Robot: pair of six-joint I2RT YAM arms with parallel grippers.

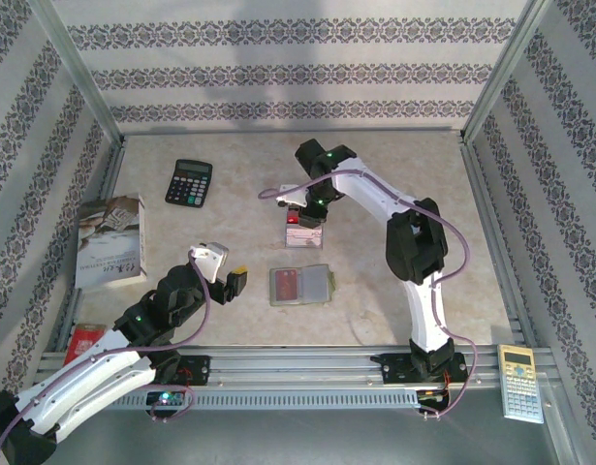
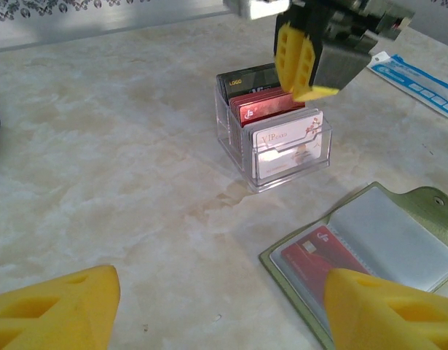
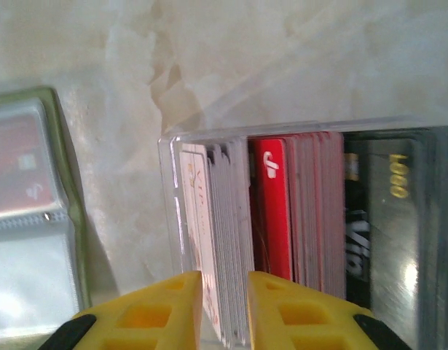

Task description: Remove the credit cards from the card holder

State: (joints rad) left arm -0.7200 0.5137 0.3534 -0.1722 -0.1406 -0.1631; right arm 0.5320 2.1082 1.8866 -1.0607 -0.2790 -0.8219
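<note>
Two arms in play. My right hand (image 3: 224, 306) hangs over a clear card stand (image 2: 234, 142) mid-tabletop (image 1: 230, 145). Its fingers (image 3: 289, 313) are almost together, with a thin gap lined up over the top edges of the pale VIP cards (image 2: 285, 142). I can't tell if a card is pinched.

The stand has three tiers: pale VIP cards in front, red cards (image 2: 264, 109) in the middle, dark cards (image 2: 242, 80) at the back. There are several per tier, with edges too tight to count.

The card holder (image 1: 299, 287) lies open and flat on the tabletop, on the near side of the stand, close to it but not touching. One red card (image 2: 318, 251) sits in a clear pocket on its left page. The other page looks pale, contents unclear.

My left hand (image 1: 230, 281) hovers just left of the card holder, fingers (image 2: 56, 306) spread wide, holding nothing.

Two calculators: black calculator (image 1: 189, 181) far left, pale calculator (image 1: 520, 383) by the near right rail. One blue-and-white packet (image 2: 417, 80) lies to the right of the stand. One printed booklet (image 1: 110, 242) sits at the left edge.
</note>
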